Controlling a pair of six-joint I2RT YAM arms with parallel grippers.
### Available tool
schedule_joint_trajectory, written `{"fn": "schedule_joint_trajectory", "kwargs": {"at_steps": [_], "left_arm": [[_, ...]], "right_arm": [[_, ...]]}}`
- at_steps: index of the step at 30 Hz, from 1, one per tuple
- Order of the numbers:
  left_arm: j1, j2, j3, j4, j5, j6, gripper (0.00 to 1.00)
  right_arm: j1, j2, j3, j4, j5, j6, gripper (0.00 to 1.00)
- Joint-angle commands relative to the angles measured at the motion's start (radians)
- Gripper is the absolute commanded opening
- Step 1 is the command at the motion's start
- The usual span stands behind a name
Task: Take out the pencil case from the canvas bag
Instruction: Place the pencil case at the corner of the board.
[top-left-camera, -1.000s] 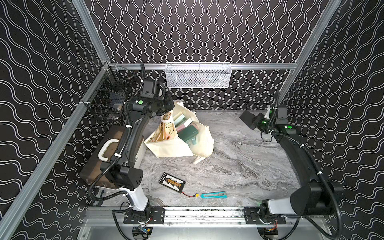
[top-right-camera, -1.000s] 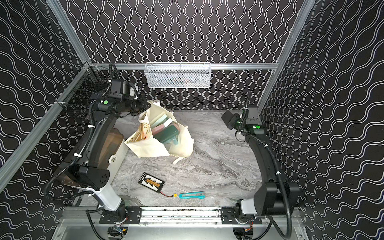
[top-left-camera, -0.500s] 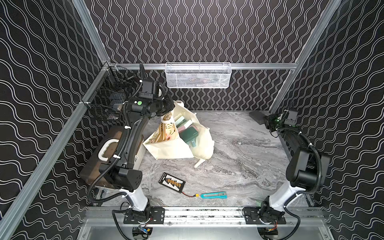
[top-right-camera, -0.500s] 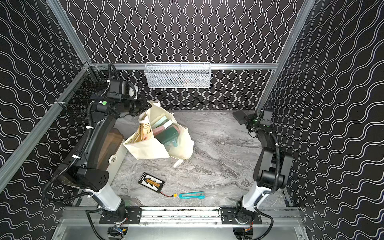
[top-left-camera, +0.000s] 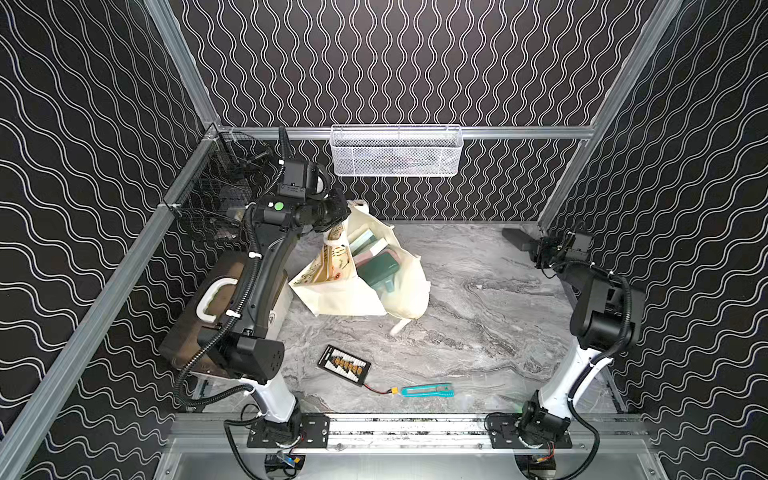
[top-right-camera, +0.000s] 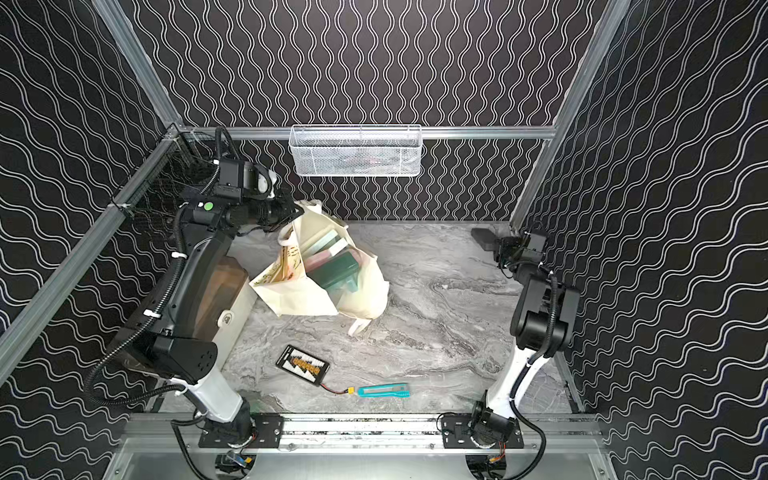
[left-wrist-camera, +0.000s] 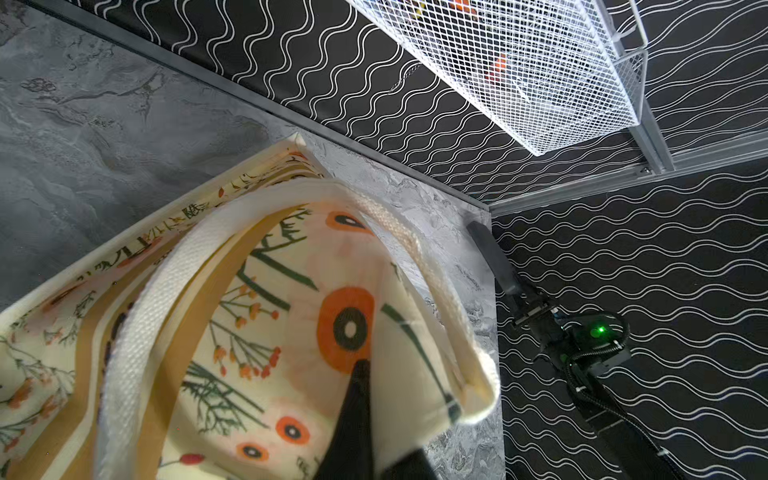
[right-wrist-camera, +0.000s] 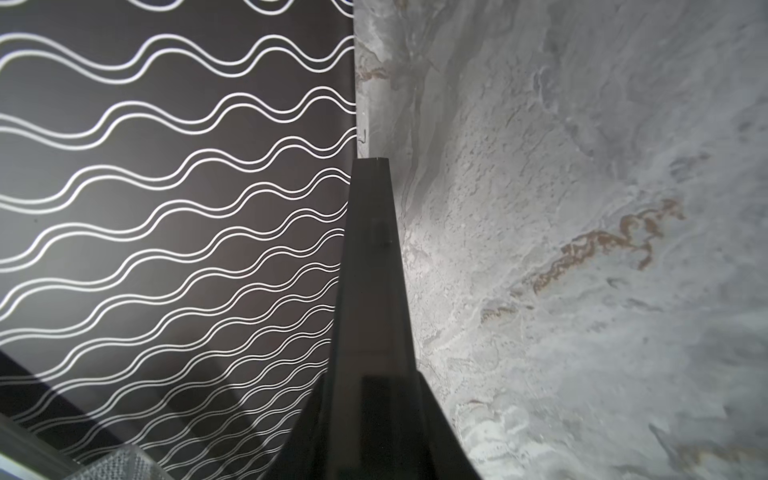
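Both top views show the left gripper (top-left-camera: 340, 217) clamped on the raised rim of the canvas bag (top-left-camera: 340, 297), which slumps open at ten o'clock on the marble table (top-left-camera: 478, 332); the right gripper (top-left-camera: 537, 249) pinches one end of the dark pencil case (top-left-camera: 516, 240), outside the bag in the two o'clock corner by the back wall. Bare marble lies open from centre to four o'clock, with a black connector board (top-left-camera: 344, 365) and a teal knife (top-left-camera: 428, 390) near the six o'clock edge. At nine o'clock the left arm (top-left-camera: 266, 282) hides much of a brown case (top-left-camera: 187, 328), cloth half covers flat items (top-left-camera: 376, 266) in the bag, and whether the pencil case touches the table is unclear.
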Motion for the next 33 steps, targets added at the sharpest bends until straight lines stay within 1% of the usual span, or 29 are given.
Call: {"fn": "schedule_joint_trajectory", "kwargs": {"at_steps": [1,4,8,10,13,15,17,22,29,33], "left_arm": [[0.000,-0.020,0.013,0.147,0.041,0.002,0.00],[0.000,-0.020,0.012,0.150,0.045,0.004,0.00],[0.000,-0.014,0.024,0.139,0.046,0.011,0.00],[0.000,-0.009,0.034,0.128,0.048,0.014,0.00],[0.000,-0.012,0.033,0.128,0.045,0.018,0.00],[0.000,-0.010,0.036,0.125,0.045,0.018,0.00],[0.000,-0.008,0.042,0.123,0.045,0.021,0.00],[0.000,-0.009,0.041,0.125,0.048,0.016,0.00],[0.000,0.003,0.062,0.113,0.052,0.020,0.00],[0.000,0.006,0.072,0.106,0.055,0.023,0.00]], "right_arm": [[-0.001,0.041,0.022,0.099,-0.038,0.049,0.04],[-0.005,0.067,0.029,0.113,-0.044,0.037,0.10],[-0.009,0.102,0.038,0.125,-0.059,0.025,0.21],[-0.011,0.110,0.031,0.136,-0.064,0.025,0.30],[-0.014,0.105,0.015,0.141,-0.062,0.018,0.46],[-0.017,0.099,0.008,0.133,-0.061,0.010,0.53],[-0.020,0.091,0.004,0.126,-0.061,0.001,0.57],[-0.024,0.065,-0.011,0.079,-0.054,-0.029,0.63],[-0.027,0.009,0.019,-0.196,0.042,-0.160,0.62],[-0.031,-0.006,0.002,-0.231,0.058,-0.190,0.62]]}}
